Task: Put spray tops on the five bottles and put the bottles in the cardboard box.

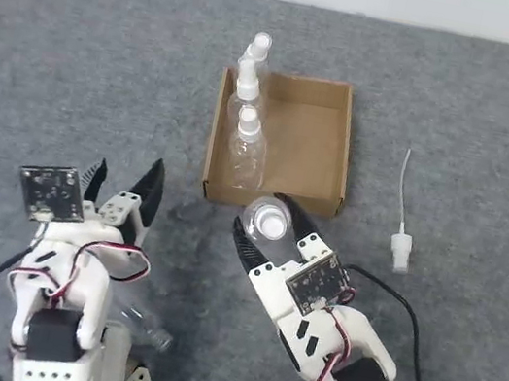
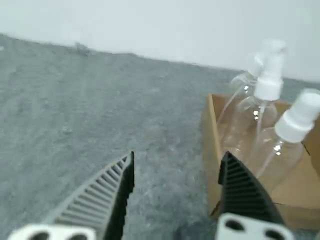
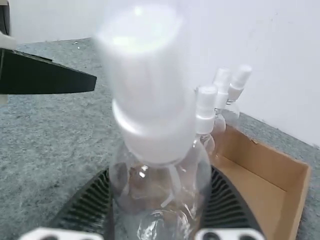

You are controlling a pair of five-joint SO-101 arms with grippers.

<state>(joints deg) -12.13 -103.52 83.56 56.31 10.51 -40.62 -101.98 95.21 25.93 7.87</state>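
Just near of the box (image 1: 313,151), the R gripper (image 1: 268,225) is clamping an upright capped bottle (image 1: 266,217), w/ 3 more bottles (image 1: 247,150) standing along the box's left wall, while the L gripper (image 1: 127,173) is hanging, jaws spread wide, left of it.

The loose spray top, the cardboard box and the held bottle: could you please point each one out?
loose spray top (image 1: 401,248), high view, on its white head.
cardboard box (image 1: 313,151), high view, on its bare floor.
held bottle (image 3: 160,182), right wrist view, on its clear body.
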